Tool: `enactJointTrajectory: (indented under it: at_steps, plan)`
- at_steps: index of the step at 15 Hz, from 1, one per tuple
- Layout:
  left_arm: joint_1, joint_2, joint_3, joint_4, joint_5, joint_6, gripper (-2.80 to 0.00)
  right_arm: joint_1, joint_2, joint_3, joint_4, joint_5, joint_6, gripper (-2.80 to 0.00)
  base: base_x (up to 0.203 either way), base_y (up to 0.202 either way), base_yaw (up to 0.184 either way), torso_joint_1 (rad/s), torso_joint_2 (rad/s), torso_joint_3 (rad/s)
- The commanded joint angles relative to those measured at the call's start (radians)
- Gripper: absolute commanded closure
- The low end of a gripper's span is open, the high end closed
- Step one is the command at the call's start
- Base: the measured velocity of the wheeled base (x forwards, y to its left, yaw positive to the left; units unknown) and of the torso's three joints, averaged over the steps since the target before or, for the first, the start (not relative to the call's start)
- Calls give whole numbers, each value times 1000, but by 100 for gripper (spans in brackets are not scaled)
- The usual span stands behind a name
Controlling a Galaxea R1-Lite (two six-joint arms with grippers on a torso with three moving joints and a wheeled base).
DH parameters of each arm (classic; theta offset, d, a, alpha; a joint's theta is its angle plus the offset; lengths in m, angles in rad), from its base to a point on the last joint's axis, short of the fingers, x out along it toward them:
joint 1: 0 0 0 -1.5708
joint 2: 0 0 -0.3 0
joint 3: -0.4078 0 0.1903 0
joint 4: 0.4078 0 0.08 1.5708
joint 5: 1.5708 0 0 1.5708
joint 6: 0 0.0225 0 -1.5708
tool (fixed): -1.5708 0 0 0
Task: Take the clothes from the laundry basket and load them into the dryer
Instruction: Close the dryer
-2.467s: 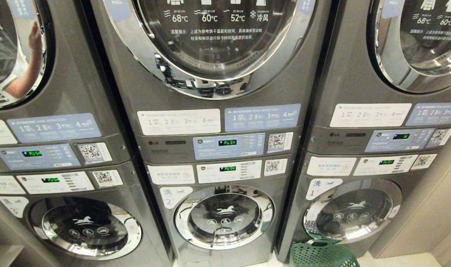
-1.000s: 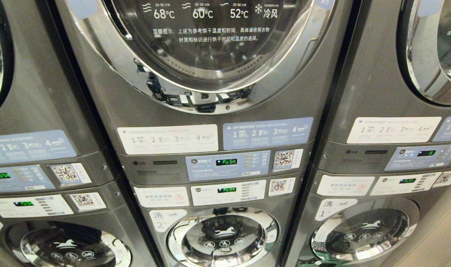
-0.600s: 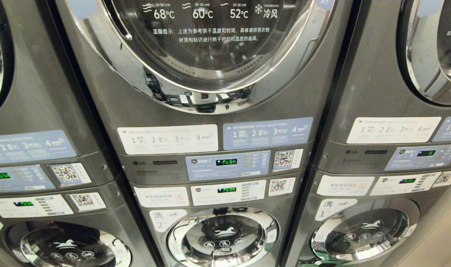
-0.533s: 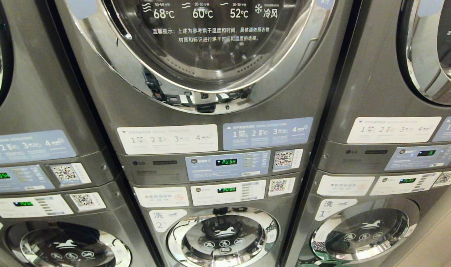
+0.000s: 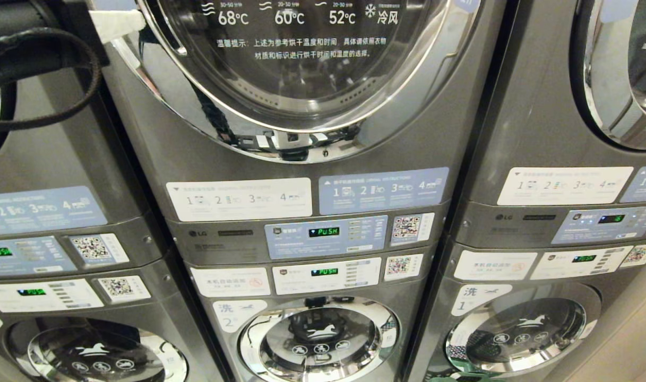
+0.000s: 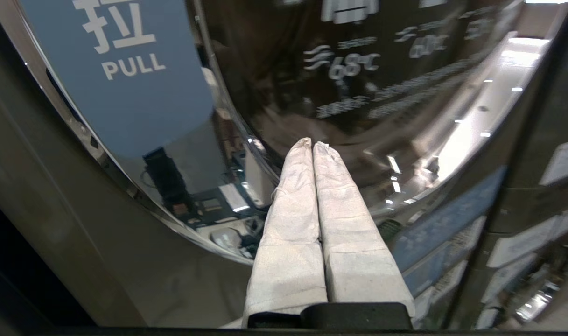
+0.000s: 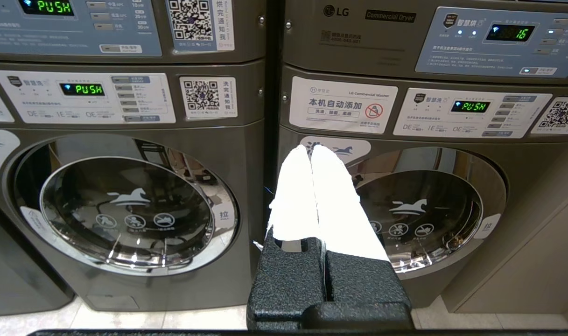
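The middle dryer (image 5: 301, 63) fills the top of the head view, its round glass door closed. My left gripper (image 5: 140, 21) reaches in from the upper left, white fingers shut and empty, at the door's left rim. In the left wrist view the left gripper (image 6: 312, 143) points at the chrome door ring, just beside the blue PULL label (image 6: 125, 70). My right gripper (image 7: 310, 148) hangs low before the lower washers, shut with nothing in it. Only a green sliver of the laundry basket (image 5: 461, 378) shows at the bottom edge. No clothes are in view.
Stacked grey machines stand close on both sides, the left stack (image 5: 46, 159) and the right stack (image 5: 567, 132). Control panels (image 5: 325, 233) sit mid-height over the washer doors (image 5: 317, 331). A beige wall panel (image 7: 536, 252) closes the right side.
The left arm has risen into the head view at the upper left, up to the dryer door's left rim. The camera came closer 2.5 s ago and has since held still.
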Motion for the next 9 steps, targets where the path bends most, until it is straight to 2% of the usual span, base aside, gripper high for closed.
enactJointTrajectory:
  at_steps: [1, 3, 9]
  plan:
    - [-4, 96, -69, -3, 22, 8, 0, 0, 1, 0, 0, 2, -2, 0, 0, 0, 0, 0, 0, 0]
    - [4, 135, -129, -2, 98, 50, 0, 0, 1, 0, 0, 2, 0, 0, 0, 0, 0, 0, 0, 0]
    - [21, 94, -100, -2, 94, 46, 0, 0, 1, 0, 0, 0, 3, 0, 0, 0, 0, 0, 0, 0]
